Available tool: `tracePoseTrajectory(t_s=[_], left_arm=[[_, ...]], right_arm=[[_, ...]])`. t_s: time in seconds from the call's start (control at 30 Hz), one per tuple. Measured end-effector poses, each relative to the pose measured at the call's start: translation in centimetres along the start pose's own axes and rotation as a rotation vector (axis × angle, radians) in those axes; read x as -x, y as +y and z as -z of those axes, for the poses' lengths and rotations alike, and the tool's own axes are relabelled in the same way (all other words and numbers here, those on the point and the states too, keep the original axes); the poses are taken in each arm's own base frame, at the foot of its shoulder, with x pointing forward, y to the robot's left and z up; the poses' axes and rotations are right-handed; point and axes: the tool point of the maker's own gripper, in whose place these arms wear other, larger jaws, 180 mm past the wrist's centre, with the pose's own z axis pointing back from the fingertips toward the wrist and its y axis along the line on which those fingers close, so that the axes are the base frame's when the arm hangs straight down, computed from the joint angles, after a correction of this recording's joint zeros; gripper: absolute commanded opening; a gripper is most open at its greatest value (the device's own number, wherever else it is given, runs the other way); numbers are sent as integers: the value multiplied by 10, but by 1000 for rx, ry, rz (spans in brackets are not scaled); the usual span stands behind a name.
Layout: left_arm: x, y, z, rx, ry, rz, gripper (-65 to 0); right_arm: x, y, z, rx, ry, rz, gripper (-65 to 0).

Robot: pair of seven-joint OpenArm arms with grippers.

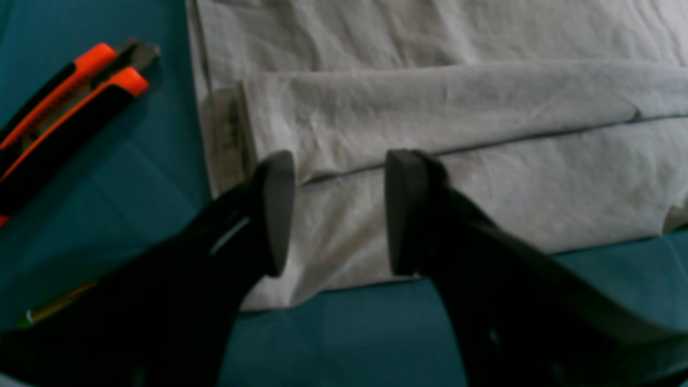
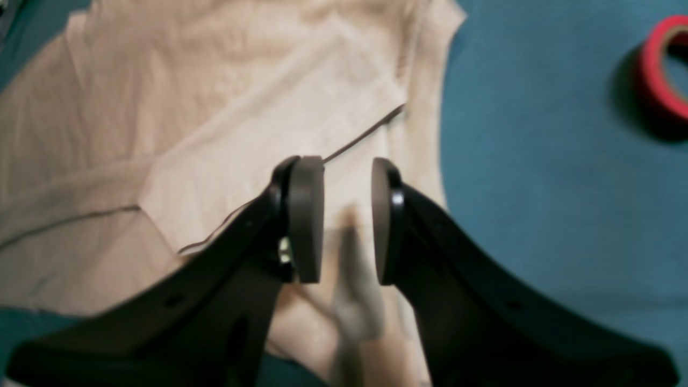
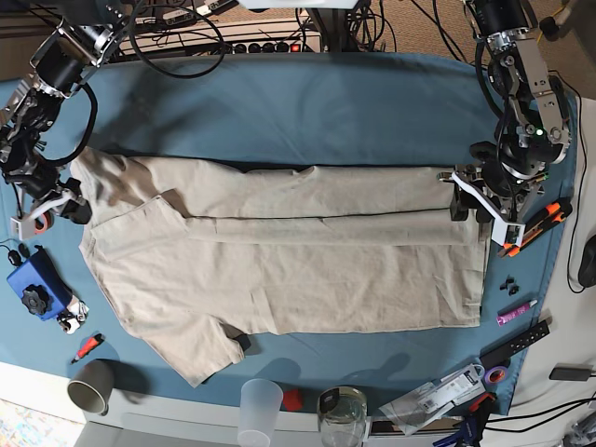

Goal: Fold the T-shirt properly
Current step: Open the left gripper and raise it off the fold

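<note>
— So, where's the T-shirt (image 3: 279, 251)?
— Spread across the middle of the teal tablecloth (image 3: 307, 107), its far long side folded over.
— And the pincers?
— Left gripper (image 1: 339, 212) hovers at the right edge over the hem, jaws apart, empty. Right gripper (image 2: 348, 220), by the left edge, is parted too, nothing held.

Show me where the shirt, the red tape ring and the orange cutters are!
shirt (image 3: 307, 270): base view, middle of the body cloth.
red tape ring (image 2: 657, 75): right wrist view, left side of its rim.
orange cutters (image 1: 70, 102): left wrist view, orange handle part.
</note>
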Motion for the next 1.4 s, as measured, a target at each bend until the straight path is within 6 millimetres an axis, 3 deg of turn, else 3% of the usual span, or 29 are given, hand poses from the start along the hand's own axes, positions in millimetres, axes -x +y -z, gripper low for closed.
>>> tracePoseTrajectory(t_s=[0.13, 0.33, 0.53, 0.8, 1.0, 1.17, 1.3, 1.4], left_arm=[[4, -11, -1, 62, 15, 12, -388], [3, -27, -5, 141, 1, 3, -388], [-8, -32, -22, 117, -39, 69, -388], [4, -10, -47, 3, -3, 184, -388], [13, 12, -53, -79, 41, 204, -388], [14, 15, -55, -84, 43, 193, -388], [14, 15, -55, -84, 42, 193, -388], [14, 15, -55, -84, 42, 193, -388]], right_arm=[[10, -4, -1, 12, 25, -2, -491], [54, -20, -10, 51, 107, 19, -491], [65, -32, -15, 106, 134, 14, -491], [71, -38, -18, 140, 180, 31, -491], [69, -38, -21, 151, 186, 13, -491], [51, -36, -31, 188, 151, -46, -491], [34, -50, -43, 278, 97, -68, -491], [42, -66, -50, 355, 137, -74, -491]])
